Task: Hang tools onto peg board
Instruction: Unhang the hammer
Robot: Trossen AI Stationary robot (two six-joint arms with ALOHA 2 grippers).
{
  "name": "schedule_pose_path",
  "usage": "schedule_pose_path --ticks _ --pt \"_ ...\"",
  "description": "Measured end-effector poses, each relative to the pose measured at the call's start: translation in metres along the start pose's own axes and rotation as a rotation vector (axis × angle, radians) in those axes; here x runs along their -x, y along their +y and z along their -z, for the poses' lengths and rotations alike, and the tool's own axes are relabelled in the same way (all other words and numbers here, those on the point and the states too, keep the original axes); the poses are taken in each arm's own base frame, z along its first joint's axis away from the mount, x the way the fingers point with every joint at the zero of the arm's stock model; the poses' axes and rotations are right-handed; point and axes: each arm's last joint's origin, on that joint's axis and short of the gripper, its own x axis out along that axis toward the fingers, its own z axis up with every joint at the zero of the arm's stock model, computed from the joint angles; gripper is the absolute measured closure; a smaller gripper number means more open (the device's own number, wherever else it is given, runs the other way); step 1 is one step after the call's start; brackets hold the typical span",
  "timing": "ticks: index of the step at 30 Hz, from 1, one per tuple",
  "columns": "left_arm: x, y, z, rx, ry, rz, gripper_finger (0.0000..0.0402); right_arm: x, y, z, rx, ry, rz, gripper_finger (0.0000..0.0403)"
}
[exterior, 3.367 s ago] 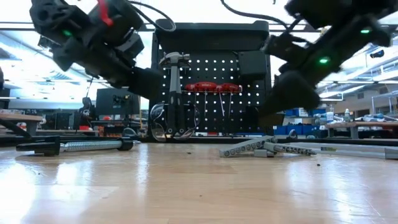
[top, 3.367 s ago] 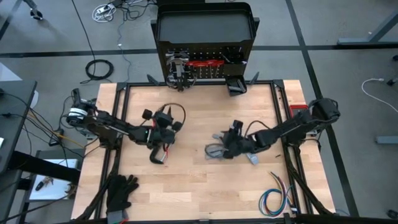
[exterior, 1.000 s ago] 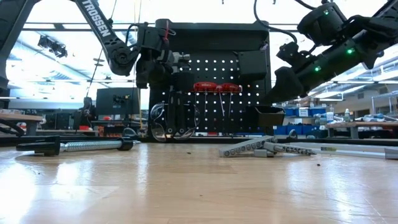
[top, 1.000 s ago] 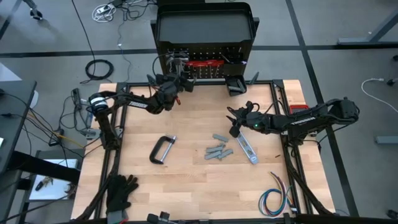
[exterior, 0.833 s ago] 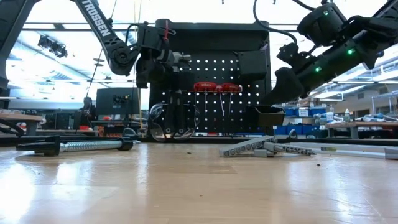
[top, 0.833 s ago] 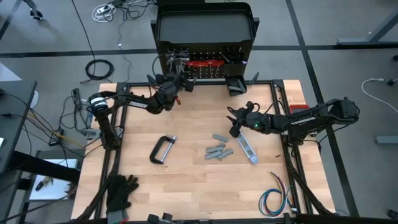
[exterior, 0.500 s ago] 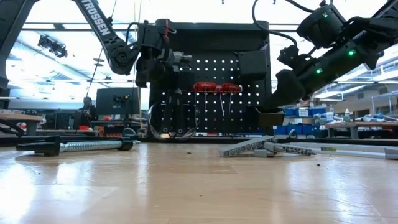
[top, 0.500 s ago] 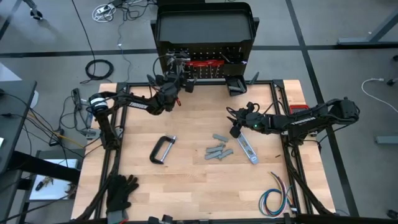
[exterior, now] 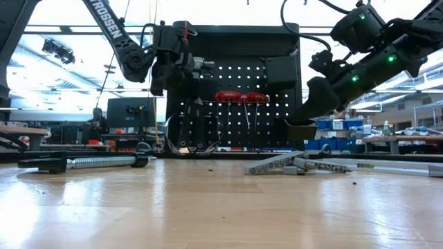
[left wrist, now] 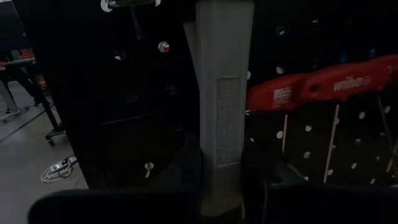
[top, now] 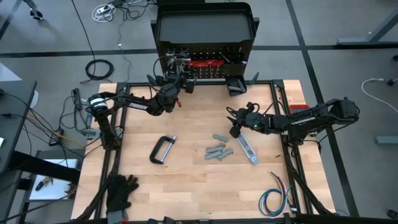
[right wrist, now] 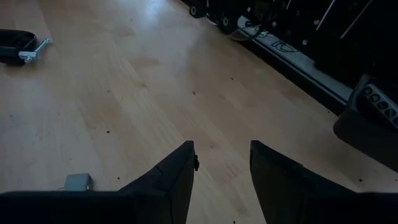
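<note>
Hanging red-handled tools [exterior: 235, 97]; black peg board [exterior: 277, 104]

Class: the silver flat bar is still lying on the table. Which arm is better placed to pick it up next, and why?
The right. Its tool hangs open and empty right by the silver flat bar. The left tool is up at the peg board, shut on a hammer.

There are one peg board [top: 205, 28], one C-clamp [top: 161, 150], one flat bar [top: 247, 148], one pair of gloves [top: 120, 193], one wire bundle [top: 275, 198] and two arms.
</note>
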Motion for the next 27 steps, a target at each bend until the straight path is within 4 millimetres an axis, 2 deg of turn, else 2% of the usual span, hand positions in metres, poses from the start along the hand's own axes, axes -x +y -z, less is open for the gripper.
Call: schedule_pose_path --ticks 15,21,27 --pt "0.019 -0.007 -0.012 -0.023 -0.029 -0.034 0.0346 0.0 0.0 0.001 0.002 0.008 0.001 0.0243" --pt "0.029 -0.004 -0.026 -0.013 -0.032 -0.027 0.0346 0.0 0.0 0.001 -0.019 0.008 -0.002 0.0242" --pt "0.046 -0.001 -0.039 0.006 0.03 0.083 0.0346 0.0 0.0 0.001 -0.019 0.009 -0.006 0.0242"
